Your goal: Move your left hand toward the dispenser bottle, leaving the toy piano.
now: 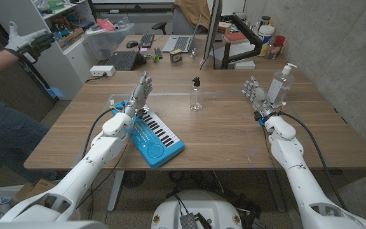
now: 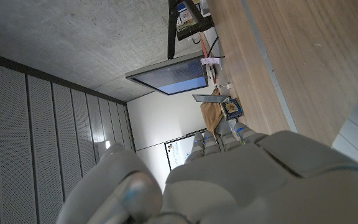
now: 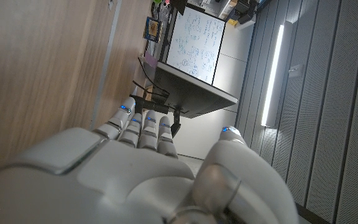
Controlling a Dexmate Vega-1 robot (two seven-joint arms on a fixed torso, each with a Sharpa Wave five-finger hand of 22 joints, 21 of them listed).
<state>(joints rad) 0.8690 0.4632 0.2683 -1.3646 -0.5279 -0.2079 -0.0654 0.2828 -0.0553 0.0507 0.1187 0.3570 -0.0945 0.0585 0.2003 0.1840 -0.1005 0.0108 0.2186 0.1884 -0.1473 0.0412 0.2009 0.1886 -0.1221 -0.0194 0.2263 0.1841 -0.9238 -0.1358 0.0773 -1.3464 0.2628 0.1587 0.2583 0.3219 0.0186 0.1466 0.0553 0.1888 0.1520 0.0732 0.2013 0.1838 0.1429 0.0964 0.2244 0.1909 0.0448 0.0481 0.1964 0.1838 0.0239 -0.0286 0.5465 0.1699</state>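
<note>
Wooden table (image 1: 234, 137); blue toy piano (image 1: 152, 135) lying near the front edge, left of centre; left hand (image 1: 140, 90) raised just above the piano's far end, fingers apart, holding nothing; small clear dispenser bottle (image 1: 196, 95) upright at mid-table, well apart from it; right hand (image 1: 255, 94) upright, fingers spread, empty, beside a pump bottle (image 1: 279, 84).

Wooden table (image 1: 234, 137): toy piano (image 1: 154, 137), bottles (image 1: 196, 94)

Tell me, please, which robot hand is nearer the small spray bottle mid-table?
Left, narrowly. The left robot hand is raised above the piano's far end, left of the spray bottle; the right robot hand stands a little farther off on its other side, beside the dispenser bottle.
</note>
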